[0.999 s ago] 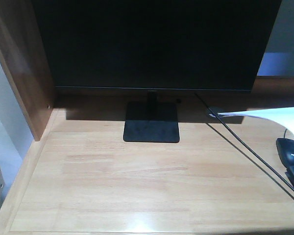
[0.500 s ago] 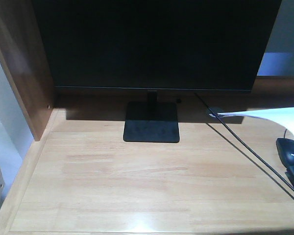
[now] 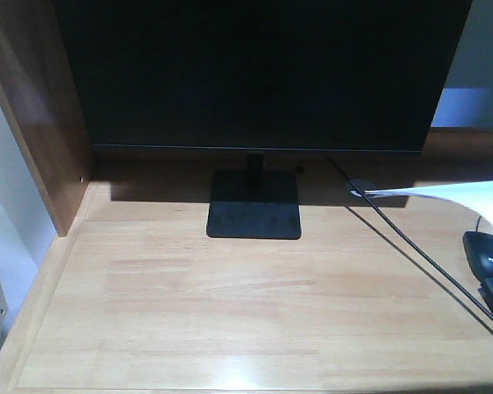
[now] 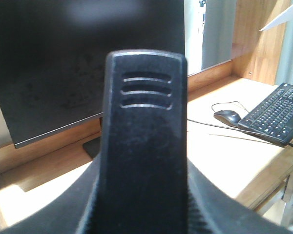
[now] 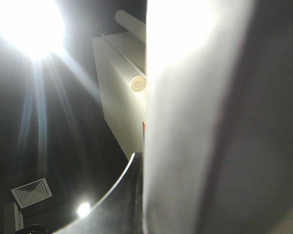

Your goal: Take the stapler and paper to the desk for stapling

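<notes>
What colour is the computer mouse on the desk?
Black. The mouse shows best in the left wrist view, beside the keyboard.

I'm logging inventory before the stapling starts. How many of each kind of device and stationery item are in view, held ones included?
monitor: 1
mouse: 1
keyboard: 1
stapler: 1
paper: 1
Total: 5
</notes>
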Controlling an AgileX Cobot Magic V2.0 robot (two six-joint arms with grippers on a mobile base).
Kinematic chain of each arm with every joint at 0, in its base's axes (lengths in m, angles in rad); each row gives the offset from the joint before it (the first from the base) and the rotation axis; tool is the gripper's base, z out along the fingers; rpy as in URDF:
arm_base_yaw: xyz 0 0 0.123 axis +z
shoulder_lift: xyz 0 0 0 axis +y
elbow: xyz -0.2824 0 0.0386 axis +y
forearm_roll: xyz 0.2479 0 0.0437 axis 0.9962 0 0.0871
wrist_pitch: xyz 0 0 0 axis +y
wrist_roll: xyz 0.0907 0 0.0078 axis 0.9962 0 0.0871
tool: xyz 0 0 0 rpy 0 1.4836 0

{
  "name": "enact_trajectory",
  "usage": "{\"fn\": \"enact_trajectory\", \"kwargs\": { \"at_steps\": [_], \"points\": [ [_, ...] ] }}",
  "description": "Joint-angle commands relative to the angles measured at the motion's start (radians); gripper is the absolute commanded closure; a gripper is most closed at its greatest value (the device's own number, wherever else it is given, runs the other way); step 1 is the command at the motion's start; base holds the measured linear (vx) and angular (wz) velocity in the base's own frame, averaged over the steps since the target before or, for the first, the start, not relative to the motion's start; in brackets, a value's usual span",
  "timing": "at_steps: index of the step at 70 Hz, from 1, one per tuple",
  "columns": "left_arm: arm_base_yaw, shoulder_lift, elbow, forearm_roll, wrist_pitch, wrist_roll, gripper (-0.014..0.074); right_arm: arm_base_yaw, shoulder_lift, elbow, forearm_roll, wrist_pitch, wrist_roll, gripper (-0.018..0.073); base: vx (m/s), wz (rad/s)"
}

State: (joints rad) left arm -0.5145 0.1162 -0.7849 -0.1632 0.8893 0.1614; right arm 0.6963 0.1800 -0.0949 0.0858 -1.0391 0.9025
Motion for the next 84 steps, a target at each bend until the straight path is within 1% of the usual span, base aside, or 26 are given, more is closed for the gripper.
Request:
{"fn": "enact_trajectory", "kwargs": {
  "at_steps": [1, 12, 28, 33, 38, 40, 46, 47, 49, 52, 54, 55, 57, 58, 60, 61, 63, 69, 71, 73, 82, 84],
  "points": [
    [-0.003, 0.026, -0.025, -0.013, -0.151, -0.001, 0.0603, 0.001, 0.013, -0.025, -0.016, -0.029, -0.011, 0.0566, 0.0, 0.0],
    [-0.003, 0.125, -0.025, -0.012, -0.209, -0.001, 0.0603, 0.001, 0.013, -0.025, -0.016, -0.029, -0.011, 0.0566, 0.0, 0.0],
    [-0.003, 0.375, -0.025, -0.014, -0.302, 0.0, 0.0603, 0.001, 0.013, -0.025, -0.016, -0.029, -0.011, 0.0566, 0.0, 0.0],
    [-0.003, 0.451, -0.025, -0.028, -0.341, 0.025, 0.0603, 0.001, 0.013, -0.025, -0.016, -0.029, -0.011, 0.0566, 0.0, 0.0],
    [-0.003, 0.522, -0.026, -0.06, -0.381, 0.083, 0.0603, 0.001, 0.013, -0.025, -0.016, -0.029, -0.011, 0.0566, 0.0, -0.01],
    [-0.003, 0.543, -0.026, -0.073, -0.396, 0.113, 0.0603, 0.001, 0.013, -0.025, -0.016, -0.029, -0.011, 0.0566, 0.0, -0.01],
    [-0.003, 0.625, -0.026, -0.146, -0.435, 0.217, 0.0603, 0.001, 0.013, -0.025, -0.016, -0.029, -0.011, 0.0566, 0.0, -0.01],
    [-0.002, 0.638, -0.026, -0.16, -0.442, 0.249, 0.0603, 0.001, 0.013, -0.025, -0.016, -0.029, -0.011, 0.0566, 0.0, 0.0],
    [-0.001, 0.656, -0.026, -0.19, -0.453, 0.283, 0.0603, 0.001, 0.013, -0.025, -0.016, -0.029, -0.011, 0.0566, 0.0, 0.0],
    [0.006, 0.698, -0.026, -0.23, -0.464, 0.356, 0.0603, 0.001, 0.013, -0.025, -0.016, -0.029, -0.011, 0.0566, 0.0, 0.0],
    [0.014, 0.733, -0.027, -0.278, -0.467, 0.408, 0.0603, 0.001, 0.013, -0.025, -0.016, -0.029, -0.011, 0.0566, 0.0, 0.0],
    [0.017, 0.739, -0.027, -0.288, -0.467, 0.435, 0.0603, 0.001, 0.013, -0.025, -0.016, -0.029, -0.011, 0.0566, 0.0, 0.0],
    [0.032, 0.765, -0.027, -0.331, -0.467, 0.49, 0.0603, 0.001, 0.013, -0.025, -0.016, -0.029, -0.011, 0.0566, 0.0, 0.0],
    [0.035, 0.778, -0.027, -0.354, -0.467, 0.504, 0.0603, 0.001, 0.013, -0.025, -0.016, -0.029, -0.011, 0.0566, 0.0, 0.0],
    [0.049, 0.803, -0.027, -0.397, -0.463, 0.572, 0.0603, 0.001, 0.013, -0.025, -0.016, -0.029, -0.011, 0.0566, 0.0, 0.0],
    [0.056, 0.81, -0.027, -0.409, -0.46, 0.586, 0.0603, 0.001, 0.013, -0.025, -0.016, -0.029, -0.011, 0.0566, 0.0, 0.0],
    [0.071, 0.841, -0.027, -0.462, -0.455, 0.64, 0.0603, 0.001, 0.013, -0.025, -0.016, -0.029, -0.011, 0.0566, 0.0, 0.0],
    [0.118, 0.907, -0.027, -0.562, -0.433, 0.798, 0.0603, 0.001, 0.013, -0.025, -0.016, -0.029, -0.011, 0.0566, 0.0, 0.0],
    [0.129, 0.93, -0.027, -0.591, -0.426, 0.838, 0.0603, 0.001, 0.013, -0.025, -0.016, -0.029, -0.011, 0.0566, 0.0, 0.0],
    [0.145, 0.953, -0.027, -0.618, -0.415, 0.9, 0.0603, 0.001, 0.013, -0.025, -0.016, -0.029, -0.011, 0.0566, 0.0, 0.0],
    [0.213, 1.053, -0.029, -0.687, -0.367, 1.074, 0.0603, 0.001, 0.013, -0.025, -0.016, -0.029, -0.011, 0.0566, 0.0, 0.0],
    [0.222, 1.077, -0.029, -0.702, -0.357, 1.101, 0.0603, 0.001, 0.013, -0.025, -0.016, -0.029, -0.011, 0.0566, 0.0, 0.0]
  ]
}}
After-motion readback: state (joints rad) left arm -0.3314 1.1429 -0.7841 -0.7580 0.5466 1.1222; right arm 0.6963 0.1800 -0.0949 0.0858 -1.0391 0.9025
